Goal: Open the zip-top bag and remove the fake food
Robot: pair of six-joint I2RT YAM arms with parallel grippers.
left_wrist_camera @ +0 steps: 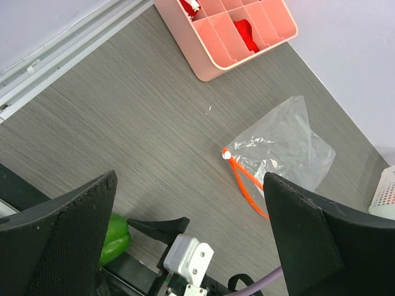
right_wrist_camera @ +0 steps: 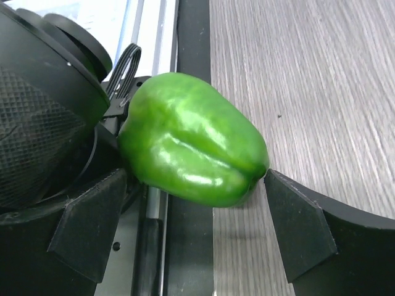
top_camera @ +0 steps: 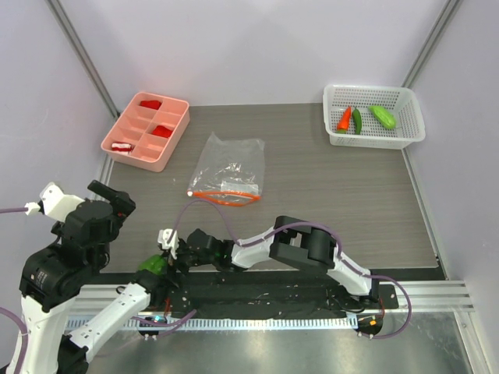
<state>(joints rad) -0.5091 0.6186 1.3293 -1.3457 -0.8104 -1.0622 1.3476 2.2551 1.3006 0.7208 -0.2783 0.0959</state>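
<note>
- Left gripper (left_wrist_camera: pixel 190 184) hangs with fingers (left_wrist_camera: pixel 74 234) spread and nothing between them. The pepper (left_wrist_camera: pixel 114 237) shows at the lower left of its view, partly cut off behind a finger.
- Right gripper (right_wrist_camera: pixel 194 176) lies low in the top view, left of centre, pointing left at the pepper, so it is the nearer arm. Its fingers (right_wrist_camera: pixel 296 228) are wide apart, with the pepper's long axis spanning the gap at their tips. Whether they press it I cannot tell.
- Pepper is at the table's front edge, beside the black rail (right_wrist_camera: pixel 192 37), out of the bag (top_camera: pixel 228 167).
- Bag lies flat mid-frame, zip strip (top_camera: pixel 226 195) toward the arms. It looks empty, though glare blurs this.
- Basket (top_camera: pixel 378 140), upper right, holds the carrot (top_camera: pixel 344 118), chili (top_camera: pixel 357 121) and light green piece (top_camera: pixel 382 116).
</note>
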